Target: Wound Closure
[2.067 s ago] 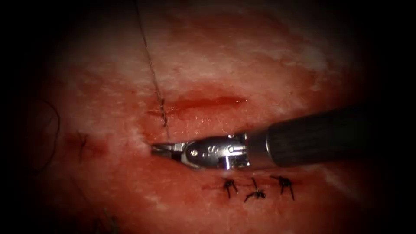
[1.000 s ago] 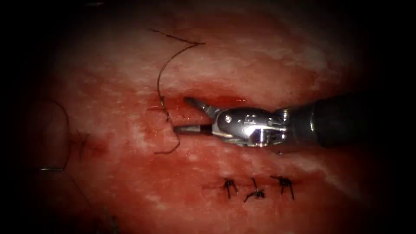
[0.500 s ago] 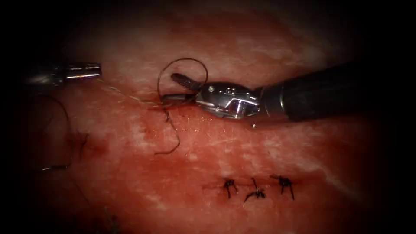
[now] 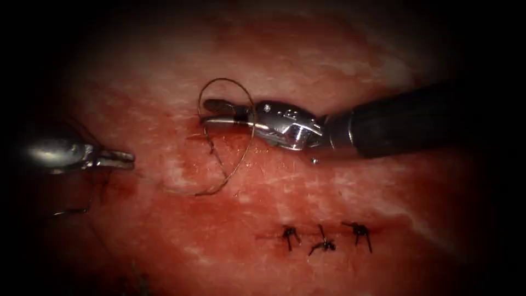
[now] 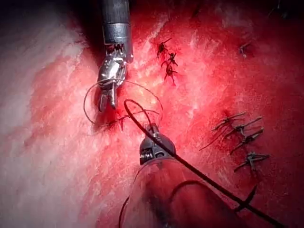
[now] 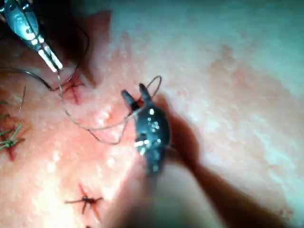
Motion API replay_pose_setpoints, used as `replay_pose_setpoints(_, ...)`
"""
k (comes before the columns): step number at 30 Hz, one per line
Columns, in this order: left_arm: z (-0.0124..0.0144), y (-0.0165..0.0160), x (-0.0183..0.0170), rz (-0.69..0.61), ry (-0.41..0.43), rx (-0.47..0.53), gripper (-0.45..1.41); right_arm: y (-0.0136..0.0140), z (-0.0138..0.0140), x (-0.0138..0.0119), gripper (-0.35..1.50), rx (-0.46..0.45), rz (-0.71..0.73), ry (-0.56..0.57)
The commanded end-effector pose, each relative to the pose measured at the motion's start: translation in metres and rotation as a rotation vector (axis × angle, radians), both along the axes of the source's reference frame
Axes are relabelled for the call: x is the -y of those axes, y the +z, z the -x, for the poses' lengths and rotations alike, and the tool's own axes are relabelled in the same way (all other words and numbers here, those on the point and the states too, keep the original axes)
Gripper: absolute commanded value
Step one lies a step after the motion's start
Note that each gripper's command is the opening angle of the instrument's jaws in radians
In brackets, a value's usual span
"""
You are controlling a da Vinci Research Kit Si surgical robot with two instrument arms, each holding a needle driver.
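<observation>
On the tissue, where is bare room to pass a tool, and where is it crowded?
Free: the pale tissue above the right gripper, and the stretch between its shaft and the three knots. Crowded: the cut, where the thread loops around the right gripper's open jaws, and leftward to the left gripper, shut on the thread.

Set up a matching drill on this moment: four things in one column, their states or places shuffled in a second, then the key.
Column A
1. right tool
2. left tool
3. thread
4. finished stitches

Column B
a. a row of three in the tissue, below the right arm's shaft in the endoscope view
b. jaws shut on the thread, far left in the endoscope view
c. jaws open, gripping nothing
d. curves in a loop around the open jaws

Pairs: 1-c, 2-b, 3-d, 4-a
</observation>
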State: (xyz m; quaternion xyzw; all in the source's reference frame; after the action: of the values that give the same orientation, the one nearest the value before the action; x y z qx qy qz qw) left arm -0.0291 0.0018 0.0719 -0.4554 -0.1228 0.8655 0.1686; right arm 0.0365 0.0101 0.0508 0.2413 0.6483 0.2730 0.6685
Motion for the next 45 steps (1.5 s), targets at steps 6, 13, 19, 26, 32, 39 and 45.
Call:
replay_pose_setpoints(6, 0.0001, 0.0045, -0.0013, 0.033, -0.018, -0.033, -0.45, 0.0000, -0.0011, 0.0006, 0.19, -0.074, -0.008, -0.094)
replay_pose_setpoints(13, 0.0016, 0.0082, -0.0031, 0.034, -0.032, -0.049, -0.45, -0.0016, -0.0019, -0.0002, 0.17, -0.161, -0.023, -0.219)
replay_pose_setpoints(19, 0.0017, 0.0112, -0.0041, 0.035, -0.039, -0.064, -0.45, -0.0032, -0.0022, 0.0000, 0.12, -0.174, 0.046, -0.347)
replay_pose_setpoints(26, 0.0008, 0.0123, -0.0071, 0.040, -0.051, -0.104, -0.45, -0.0034, -0.0022, 0.0006, 0.02, -0.143, 0.140, -0.548)
replay_pose_setpoints(32, 0.0009, 0.0127, -0.0096, 0.041, -0.073, -0.123, -0.45, -0.0036, -0.0032, 0.0011, -0.03, -0.164, 0.158, -0.580)
replay_pose_setpoints(39, 0.0016, 0.0137, -0.0109, 0.043, -0.083, -0.129, -0.45, -0.0042, -0.0041, 0.0019, -0.03, -0.190, 0.174, -0.607)
replay_pose_setpoints(45, 0.0015, 0.0145, -0.0130, 0.047, -0.097, -0.141, -0.45, -0.0045, -0.0047, 0.0026, 0.02, -0.201, 0.184, -0.655)
